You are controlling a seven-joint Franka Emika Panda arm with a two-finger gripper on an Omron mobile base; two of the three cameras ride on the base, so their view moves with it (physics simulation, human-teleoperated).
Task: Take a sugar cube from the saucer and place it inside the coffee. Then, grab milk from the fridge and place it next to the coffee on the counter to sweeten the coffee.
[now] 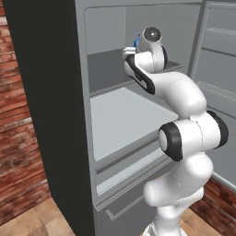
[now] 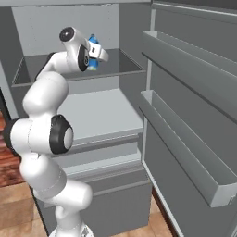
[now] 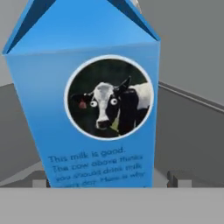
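Observation:
The fridge [image 1: 55,115] stands open, and my arm reaches onto its upper shelf [image 2: 125,65]. There stands the milk [image 3: 87,109], an upright blue gable-top carton with a cow picture in a round dark mark. It shows as a small blue patch behind the hand [image 1: 137,41] and beside it [image 2: 94,50]. My gripper [image 3: 109,180] is open, one grey fingertip [image 3: 40,178] on each side of the carton's base, with gaps between pads and carton. The sugar cube, saucer, coffee and counter are out of view.
The fridge door [image 2: 194,115] is swung wide on the right, its shelf rails jutting inward. A pale middle shelf [image 1: 120,120] and drawers [image 1: 129,184] lie below the arm. A brick wall [image 1: 18,152] and wooden floor flank the fridge on the left.

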